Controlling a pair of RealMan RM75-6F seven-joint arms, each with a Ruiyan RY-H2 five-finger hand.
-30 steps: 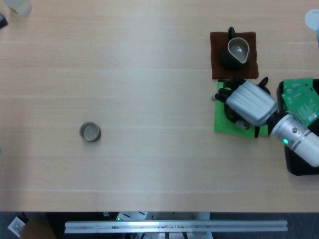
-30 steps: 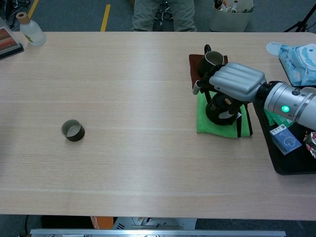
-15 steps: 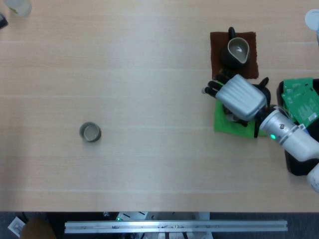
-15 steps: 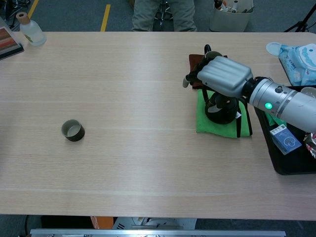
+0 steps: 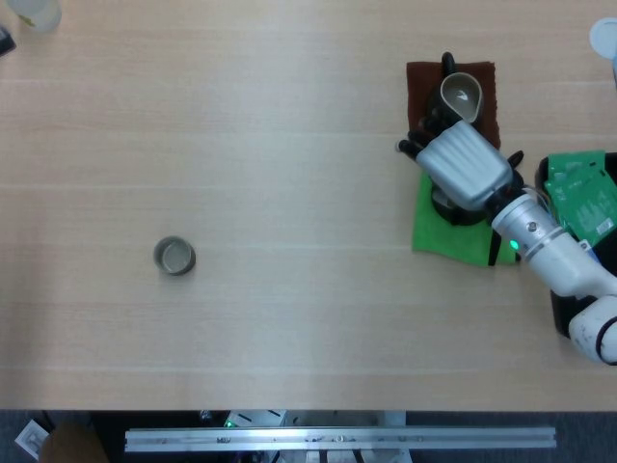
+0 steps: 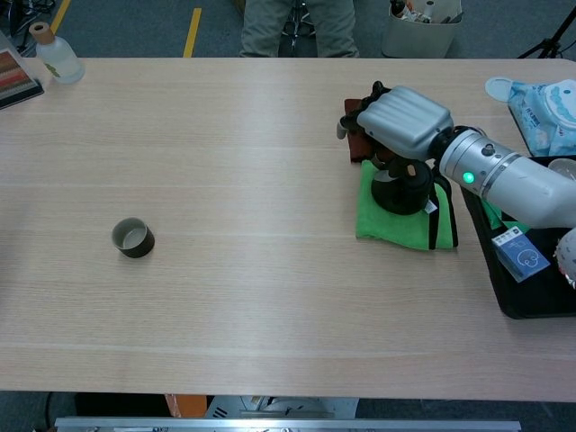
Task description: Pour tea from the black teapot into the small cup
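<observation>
The black teapot [image 5: 451, 206] [image 6: 401, 191] sits over a green cloth [image 5: 442, 241] [image 6: 394, 230] at the right of the table. My right hand [image 5: 463, 164] [image 6: 403, 121] covers its top and holds it, fingers reaching toward the brown mat; the grip itself is hidden under the palm. Whether the pot's base touches the cloth I cannot tell. Far off at the left, the small cup [image 5: 174, 257] [image 6: 133, 238] stands upright and alone. No left hand shows in either view.
A dark pitcher [image 5: 461, 95] stands on a brown mat [image 5: 488, 79] just behind the teapot. A black tray [image 6: 506, 292] with packets lies at the right edge. At the far left corner stands a bottle [image 6: 56, 54]. Bare tabletop separates teapot and cup.
My right hand has moved away from me toward the brown mat, and the teapot has shifted the same way beneath it. The small cup has stayed put.
</observation>
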